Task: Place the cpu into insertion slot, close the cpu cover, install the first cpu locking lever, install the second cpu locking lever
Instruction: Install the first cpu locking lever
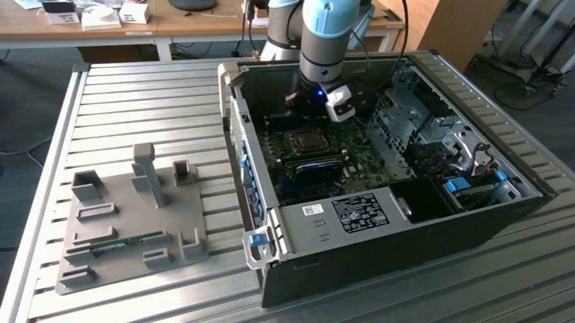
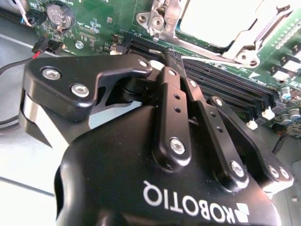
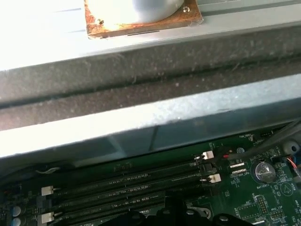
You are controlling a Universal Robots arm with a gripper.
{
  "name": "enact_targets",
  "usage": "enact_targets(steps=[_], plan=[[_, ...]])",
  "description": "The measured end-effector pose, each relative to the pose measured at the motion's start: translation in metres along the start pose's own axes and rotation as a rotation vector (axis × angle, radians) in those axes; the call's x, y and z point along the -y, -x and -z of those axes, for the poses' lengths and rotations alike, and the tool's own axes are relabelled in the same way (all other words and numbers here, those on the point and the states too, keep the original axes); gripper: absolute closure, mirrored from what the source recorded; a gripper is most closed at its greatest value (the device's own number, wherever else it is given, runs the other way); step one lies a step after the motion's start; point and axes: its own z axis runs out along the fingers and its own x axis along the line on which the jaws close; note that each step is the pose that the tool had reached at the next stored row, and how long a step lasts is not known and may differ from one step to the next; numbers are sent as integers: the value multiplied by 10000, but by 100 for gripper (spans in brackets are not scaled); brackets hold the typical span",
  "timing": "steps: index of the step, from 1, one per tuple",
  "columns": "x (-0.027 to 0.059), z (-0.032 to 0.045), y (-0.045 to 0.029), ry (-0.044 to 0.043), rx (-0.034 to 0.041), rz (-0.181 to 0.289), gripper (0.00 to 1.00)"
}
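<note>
The open computer case [image 1: 503,222] lies on the slatted metal table, and my arm reaches down into it. The insertion slot [image 1: 306,141] sits on the green motherboard [image 1: 359,158]. In the second wrist view, the cpu [image 2: 221,19] shows as a bright silvery square inside the slot. The cpu cover [image 2: 256,33] looks laid down around the cpu as a metal frame. My gripper [image 1: 308,114] hangs just beyond the slot toward the case's far wall. It stands over the memory slots [image 2: 225,89]. My gripper [image 2: 167,56] looks shut with nothing in it.
A coin battery [image 2: 61,16] and red and black wires [image 2: 19,63] lie near the gripper. The case wall [image 3: 150,122] is close by. A drive cage [image 1: 422,128] fills the exterior view's right side. A grey fixture plate [image 1: 171,208] holding a memory stick [image 1: 117,245] stands to the left.
</note>
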Motion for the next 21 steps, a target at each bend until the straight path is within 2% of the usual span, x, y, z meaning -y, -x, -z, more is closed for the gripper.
enact_targets(steps=[11,14,21], plan=[[-9,-2,-11,125,16,-171,89],[-9,-3,-14,136,23,-195,89],[0,-19,-15,154,119,-203,89]])
